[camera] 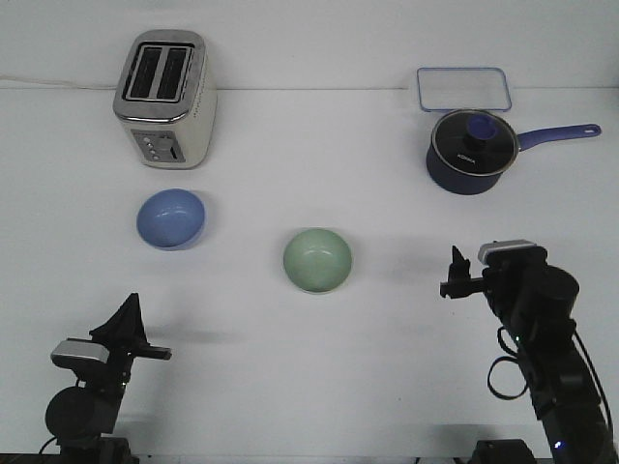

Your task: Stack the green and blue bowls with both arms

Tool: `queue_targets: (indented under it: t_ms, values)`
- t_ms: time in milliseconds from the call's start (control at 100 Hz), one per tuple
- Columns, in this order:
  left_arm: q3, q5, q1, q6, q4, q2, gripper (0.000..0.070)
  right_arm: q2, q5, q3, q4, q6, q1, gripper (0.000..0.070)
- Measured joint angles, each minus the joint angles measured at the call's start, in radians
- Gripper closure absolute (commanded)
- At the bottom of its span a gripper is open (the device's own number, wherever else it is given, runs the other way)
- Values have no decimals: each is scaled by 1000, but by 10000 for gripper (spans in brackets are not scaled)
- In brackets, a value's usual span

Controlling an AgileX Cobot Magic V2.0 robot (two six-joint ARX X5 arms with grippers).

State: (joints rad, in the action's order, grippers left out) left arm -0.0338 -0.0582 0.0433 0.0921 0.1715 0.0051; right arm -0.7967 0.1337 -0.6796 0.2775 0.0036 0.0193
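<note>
The periwinkle blue bowl (171,218) sits upright on the white table at the left, in front of the toaster. The pale green bowl (317,259) sits upright near the middle, apart from the blue one. Both bowls are empty. My left gripper (143,334) is low at the front left, well short of the blue bowl, with its fingers shut and nothing between them. My right gripper (453,274) is at the right, level with the green bowl and well to its right, open and also empty.
A silver two-slot toaster (162,100) stands at the back left. A dark blue saucepan with a glass lid (471,153) and a long handle stands at the back right. A clear rectangular lid (463,88) lies behind it.
</note>
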Motion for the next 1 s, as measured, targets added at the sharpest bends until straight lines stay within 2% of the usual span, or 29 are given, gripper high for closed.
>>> queue_targets:
  t_ms: [310,450,1000]
  values:
    - [0,0,0,0,0,0,689,275,15,277,-156,28,6,208]
    - [0,0,0,0,0,0,689,324,-7,283,-187,37,7,208]
    - [0,0,0,0,0,0,689,335,-7,283,-185,39,7,208]
